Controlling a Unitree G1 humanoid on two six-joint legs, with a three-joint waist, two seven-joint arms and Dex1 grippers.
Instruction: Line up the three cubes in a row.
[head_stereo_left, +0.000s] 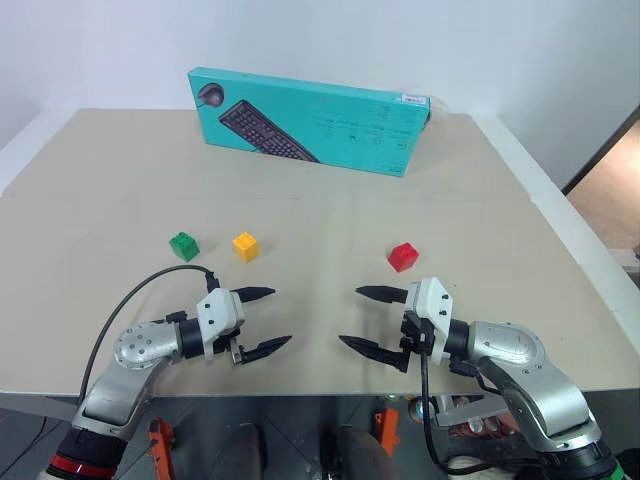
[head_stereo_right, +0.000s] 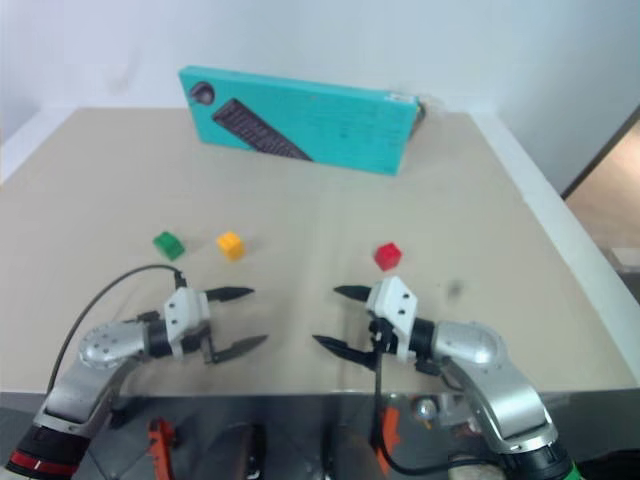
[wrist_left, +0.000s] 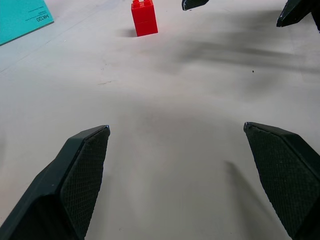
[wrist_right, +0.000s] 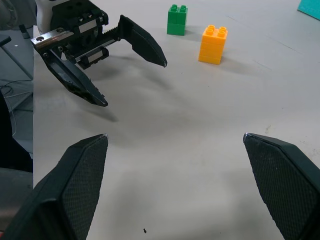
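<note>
1. Left gripper (head_stereo_left: 263, 320): two black tapered fingers on a white block, spread wide apart, empty, hovering over the near part of the table and pointing inward. The inner finger pads (wrist_left: 85, 175) carry a fine cross-hatched grip texture. A black cable (head_stereo_left: 140, 295) loops from the wrist back along the silver arm.
2. Right gripper (head_stereo_left: 372, 320): same build, fingers equally wide apart, empty, pointing inward at the left gripper; the two sets of tips face each other across a bare gap, apart.
3. Beige matte tabletop (head_stereo_left: 320, 210): flat, faintly scuffed, with a white border along its side edges.
4. Red plastic studded toy-brick cube (head_stereo_left: 403, 257): sits on the table just beyond the right gripper's upper finger, not touched. Nothing stands between it and the gripper.
5. Yellow plastic studded toy-brick cube (head_stereo_left: 245, 246): on the table beyond the left gripper, slightly turned.
6. Green plastic studded toy-brick cube (head_stereo_left: 184, 245): just left of the yellow one, a small gap between them. The red cube stands well apart to their right, slightly nearer the robot.
7. Large teal cardboard keyboard box (head_stereo_left: 308, 120): stands on its long edge at the far side of the table, keyboard print facing the robot, well beyond all three cubes.
</note>
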